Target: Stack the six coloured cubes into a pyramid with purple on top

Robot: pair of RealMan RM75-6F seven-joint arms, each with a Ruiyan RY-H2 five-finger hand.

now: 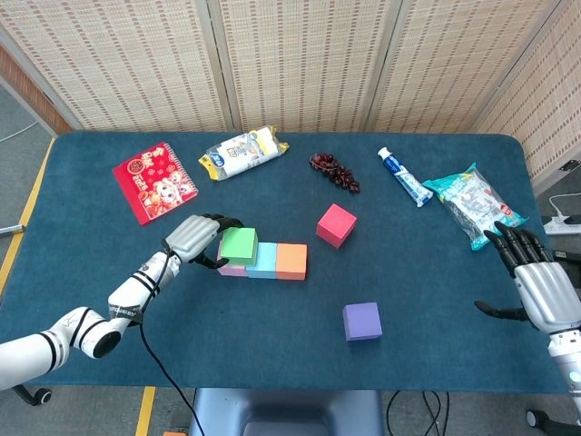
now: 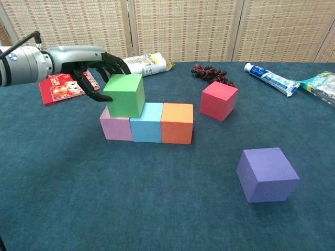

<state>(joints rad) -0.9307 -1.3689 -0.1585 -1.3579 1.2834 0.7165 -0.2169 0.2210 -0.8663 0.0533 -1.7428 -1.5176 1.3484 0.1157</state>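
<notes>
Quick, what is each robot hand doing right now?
Left hand: holding the green foam cube on the row of cubes.
Right hand: open, fingers spread, holding nothing.

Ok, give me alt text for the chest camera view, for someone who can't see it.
The robot's left hand holds a green cube on top of a row of pink, light blue and orange cubes on a blue table. A red cube and a purple cube sit apart to the right.
</notes>
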